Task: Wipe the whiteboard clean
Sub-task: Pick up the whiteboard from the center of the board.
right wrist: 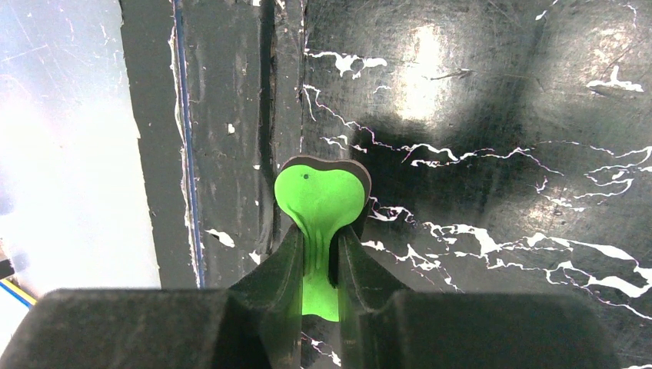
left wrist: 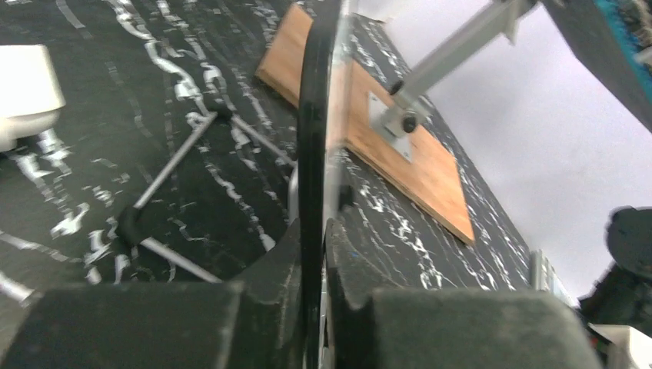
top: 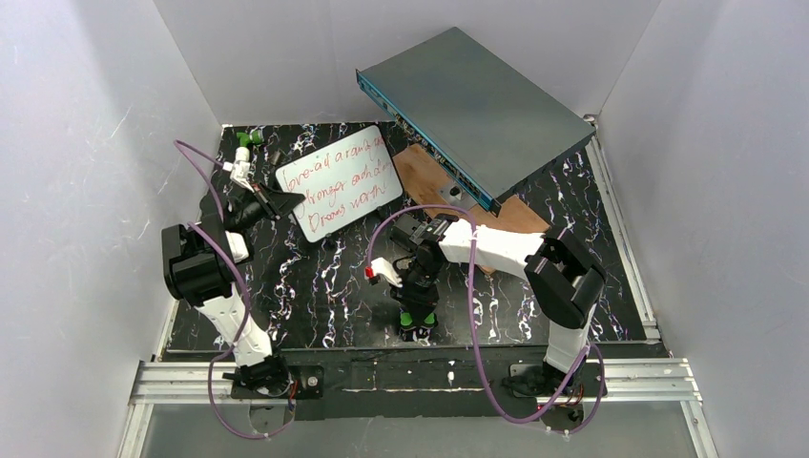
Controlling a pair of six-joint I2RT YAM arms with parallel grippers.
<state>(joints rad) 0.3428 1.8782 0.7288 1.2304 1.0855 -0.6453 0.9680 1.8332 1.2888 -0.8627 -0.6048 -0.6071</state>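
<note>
Red handwriting is seen across the whiteboard [top: 339, 181], three slanted lines that can be read only in part. The board is found at the back left of the black marbled table [top: 315, 296], just left of a wooden plank [top: 425, 172]. Part of its left edge is covered by the left gripper [top: 286, 201], whose fingers are closed on the thin black rim. From the left wrist that rim is caught edge-on between the pads, and the written face is lost from view. The board is held up off the table.

Over the plank a grey-teal metal box [top: 477, 100] is propped at a slant, and much of the wood is hidden beneath it. A metal bracket [left wrist: 396, 123] is fixed to the plank. Thin metal rods [left wrist: 173, 165] are spotted on the table beside the board; what they belong to cannot be made out.

Well apart, near the front edge, the right gripper [top: 417, 320] is pointed down, its fingers clamped on a green eraser [right wrist: 319, 196] whose narrow middle is held between them. A small green thing [top: 250, 138] is glimpsed at the back left, too small to be identified.
</note>
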